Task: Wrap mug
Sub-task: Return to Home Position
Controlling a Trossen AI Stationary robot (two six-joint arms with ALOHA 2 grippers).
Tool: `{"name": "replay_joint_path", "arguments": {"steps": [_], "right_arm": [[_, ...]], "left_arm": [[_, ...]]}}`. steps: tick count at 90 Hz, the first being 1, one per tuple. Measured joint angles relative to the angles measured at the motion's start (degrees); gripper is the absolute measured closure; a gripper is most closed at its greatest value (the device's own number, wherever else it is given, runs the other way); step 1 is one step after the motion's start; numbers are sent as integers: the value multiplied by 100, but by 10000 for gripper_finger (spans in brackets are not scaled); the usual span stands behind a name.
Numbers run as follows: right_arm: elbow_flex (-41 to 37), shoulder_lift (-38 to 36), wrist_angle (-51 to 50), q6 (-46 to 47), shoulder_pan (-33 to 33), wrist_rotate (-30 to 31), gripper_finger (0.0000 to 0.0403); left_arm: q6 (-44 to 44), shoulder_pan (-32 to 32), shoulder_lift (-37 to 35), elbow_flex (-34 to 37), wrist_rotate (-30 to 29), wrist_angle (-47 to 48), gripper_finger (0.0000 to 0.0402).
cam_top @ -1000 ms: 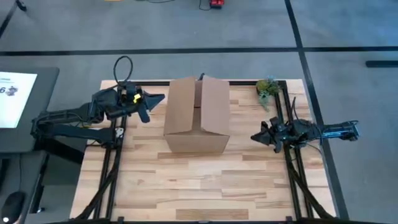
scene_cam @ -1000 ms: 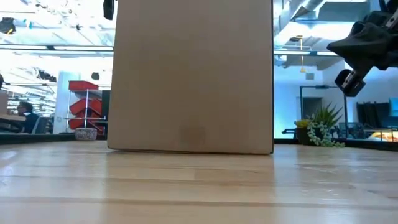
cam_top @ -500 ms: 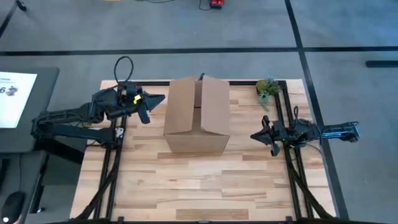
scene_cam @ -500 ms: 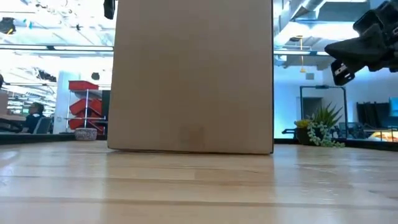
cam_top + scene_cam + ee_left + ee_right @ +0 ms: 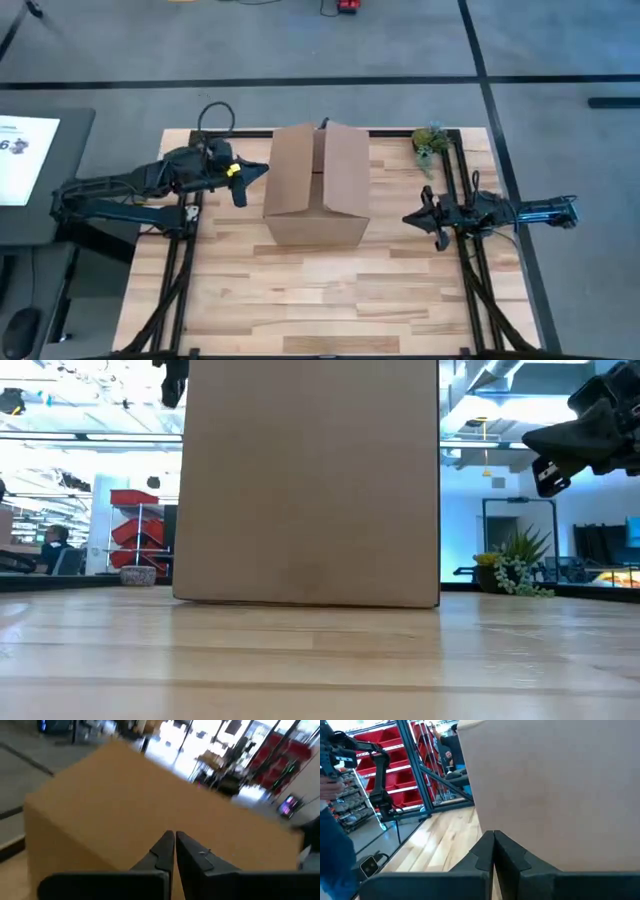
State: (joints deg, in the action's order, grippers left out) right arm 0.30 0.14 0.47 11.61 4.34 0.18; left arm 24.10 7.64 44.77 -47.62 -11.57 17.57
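Almost nothing legible.
At the left edge of the high view, a white sheet [image 5: 24,160] bears one dark figure resembling "6"; its finer print is too small to read.

Even, diffuse overhead light fell on the table [image 5: 330,290]; the box [image 5: 318,185] cast only a soft, faint shadow. In the low view the room behind glared white (most strongly at the left), leaving the box's near face dull.
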Motion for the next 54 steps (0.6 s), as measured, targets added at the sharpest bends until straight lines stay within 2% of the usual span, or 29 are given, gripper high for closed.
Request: {"name": "replay_joint_path", "arguments": {"steps": [9, 16, 25, 34, 46, 54], "right_arm": [[0, 0, -1, -6, 0, -2, 403], [-2, 2, -1, -7, 0, -2, 403], [-4, 2, -1, -6, 0, -2, 403], [-4, 1, 2, -6, 0, -2, 403], [-4, 3, 2, -6, 0, -4, 403], [-4, 1, 0, -6, 0, -4, 403]], "left_arm": [[-107, 0, 24, 13, -57, 571, 402], [-500, -26, -56, 232, -282, 168, 402], [-1441, -280, -358, 872, -337, -1288, 402], [-2160, -552, -844, 1869, -319, -2957, 402], [-1981, -760, -1675, 3222, -324, -4503, 402], [-1775, -824, -2229, 3803, -326, -4831, 402]]}}
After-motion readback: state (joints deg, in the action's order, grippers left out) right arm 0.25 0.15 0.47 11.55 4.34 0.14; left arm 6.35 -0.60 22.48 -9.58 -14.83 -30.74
